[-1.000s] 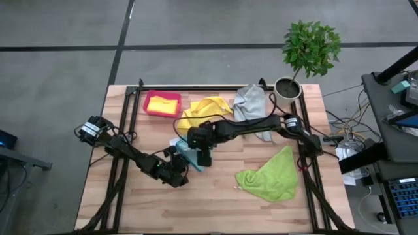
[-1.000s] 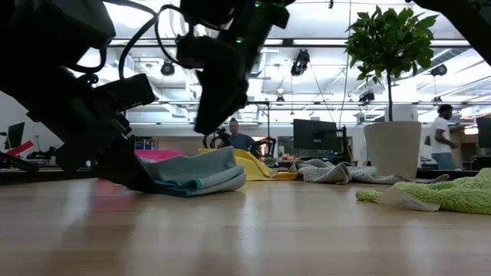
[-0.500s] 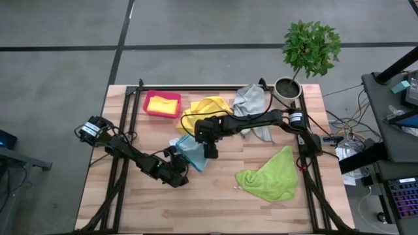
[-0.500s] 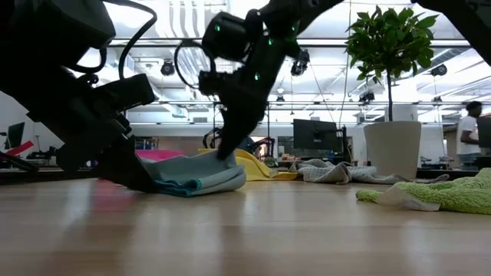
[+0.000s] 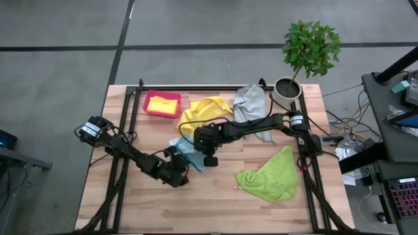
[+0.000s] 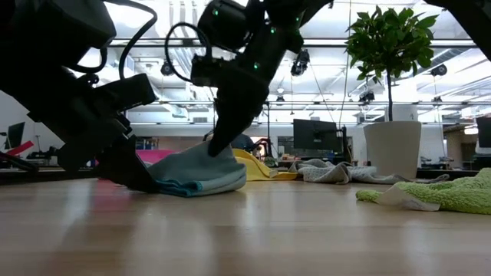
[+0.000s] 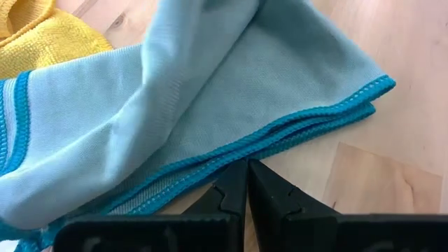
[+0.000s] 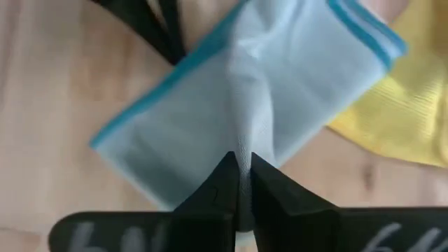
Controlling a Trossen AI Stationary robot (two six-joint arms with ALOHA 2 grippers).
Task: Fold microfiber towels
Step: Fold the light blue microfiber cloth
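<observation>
A light blue towel (image 5: 189,156) lies folded in several layers on the wooden table, left of its middle. My right gripper (image 5: 198,150) stands over it, shut on its top layer (image 8: 210,119). My left gripper (image 5: 183,166) is shut, its tips at the towel's near-left hemmed edge (image 7: 280,129). A yellow towel (image 5: 208,108) and a grey towel (image 5: 251,104) lie crumpled at the far side. A lime green towel (image 5: 269,175) is heaped at the near right. Another yellow towel (image 5: 163,103) lies in the pink-red bin (image 5: 149,111). My left gripper rests its shut fingertips (image 7: 238,175) against the dark-blue hem of the folded edge, coming in low from the near left. Whether any cloth is between the fingers I cannot tell. My right gripper pinches a raised ridge of the top layer (image 8: 241,140) between its two fingers. The fingers come from above, slanting toward the table's left. The pinched cloth stands up in a small peak (image 6: 205,152); the rest of the towel lies on the table.
A potted plant (image 5: 287,88) stands at the far right corner. Black frame rails (image 5: 127,130) run along the table's left and right sides. Bare wood shows along the near edge (image 5: 209,209).
My right gripper has come down from above the light blue towel onto its top and has shut there. The top layer is now bunched up into a peak under the fingers, while the lower layers stay flat.
</observation>
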